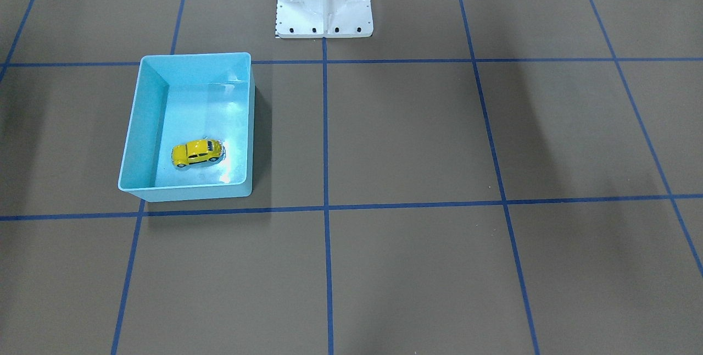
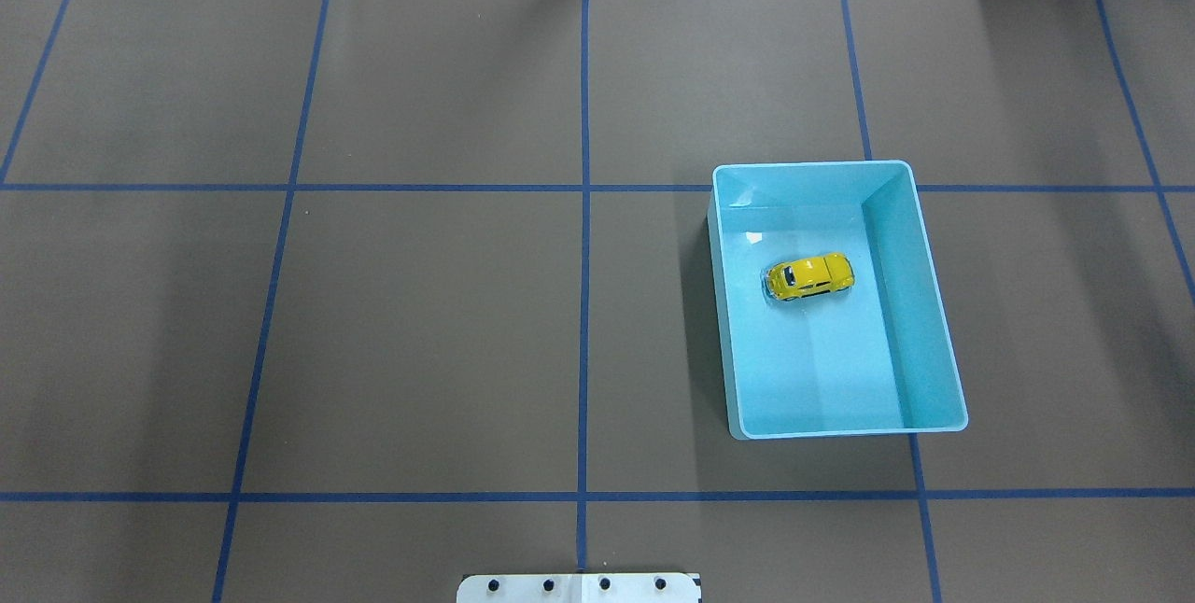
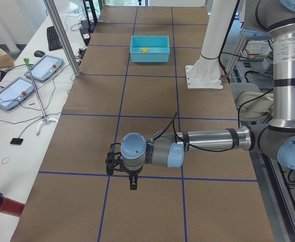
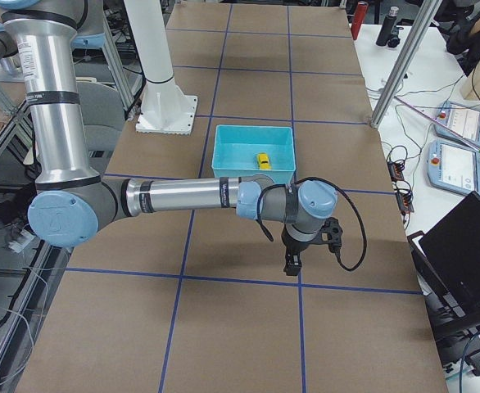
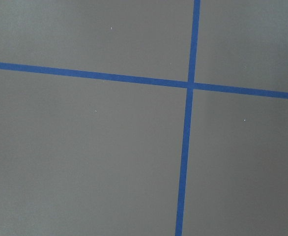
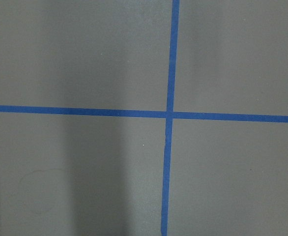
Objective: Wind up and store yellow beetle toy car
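You see a brown tabletop [image 2: 420, 323] crossed by blue tape lines. In the overhead view, a light-blue bin [image 2: 920, 323] sits right of centre, and the yellow car [image 2: 810, 276] stands on its wheels on the bin floor, in the upper half, clear of the walls.

Neither arm is near it. The left gripper [image 3: 131, 177] and the right gripper [image 4: 292, 259] hang above bare tabletop at opposite ends, seen only from the side, so you cannot tell whether either is spread or pressed together.

Risks, as a judgement:
- The car is small, glossy and rounded, so a pinch may slip off.
- It may roll if nudged.
- The bin walls crowd any reach.
- Once wound, it could run off the tabletop.
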Controlling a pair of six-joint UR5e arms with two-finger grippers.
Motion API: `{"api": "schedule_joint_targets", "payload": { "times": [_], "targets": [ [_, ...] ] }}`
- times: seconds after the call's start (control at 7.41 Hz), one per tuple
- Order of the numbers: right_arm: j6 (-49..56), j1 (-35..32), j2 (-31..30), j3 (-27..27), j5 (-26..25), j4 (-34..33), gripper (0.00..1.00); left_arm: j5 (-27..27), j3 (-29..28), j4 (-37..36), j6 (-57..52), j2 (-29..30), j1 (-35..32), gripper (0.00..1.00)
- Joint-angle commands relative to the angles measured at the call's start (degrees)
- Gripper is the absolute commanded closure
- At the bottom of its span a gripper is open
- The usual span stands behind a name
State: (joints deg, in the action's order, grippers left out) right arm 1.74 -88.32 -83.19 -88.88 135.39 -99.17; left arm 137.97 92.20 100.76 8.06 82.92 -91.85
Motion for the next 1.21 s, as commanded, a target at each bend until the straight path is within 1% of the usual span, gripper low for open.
{"api": "schedule_joint_targets", "payload": {
  "times": [0.0, 0.13, 0.27, 0.67, 0.81, 1.08],
  "targets": [
    [-0.50, 0.95, 0.04, 0.02, -1.35, 3.26, 0.00, -0.07, -0.01, -0.04, -0.15, -0.04, 0.00, 0.00],
    [-3.72, 2.26, 0.57, -0.50, -3.71, 4.42, 0.00, -0.07, 0.08, -0.04, -0.15, -0.04, 0.00, 0.00],
    [-7.76, 2.62, 0.92, -0.77, -3.82, 4.51, 0.00, -0.07, 0.08, -0.04, -0.15, 0.05, 0.00, 0.00],
    [-7.71, 2.54, 0.05, -1.91, -3.03, 4.08, 0.00, -0.07, 0.08, -0.04, -0.24, 0.05, 0.00, 0.00],
    [-7.71, 2.45, -0.83, -3.13, -3.03, 3.99, 0.00, -0.07, 0.08, -0.04, -0.24, 0.05, 0.00, 0.00],
    [-7.71, 2.45, -1.27, -3.23, -3.20, 4.16, 0.00, -0.07, 0.08, -0.04, -0.24, 0.05, 0.00, 0.00]
  ]
}}
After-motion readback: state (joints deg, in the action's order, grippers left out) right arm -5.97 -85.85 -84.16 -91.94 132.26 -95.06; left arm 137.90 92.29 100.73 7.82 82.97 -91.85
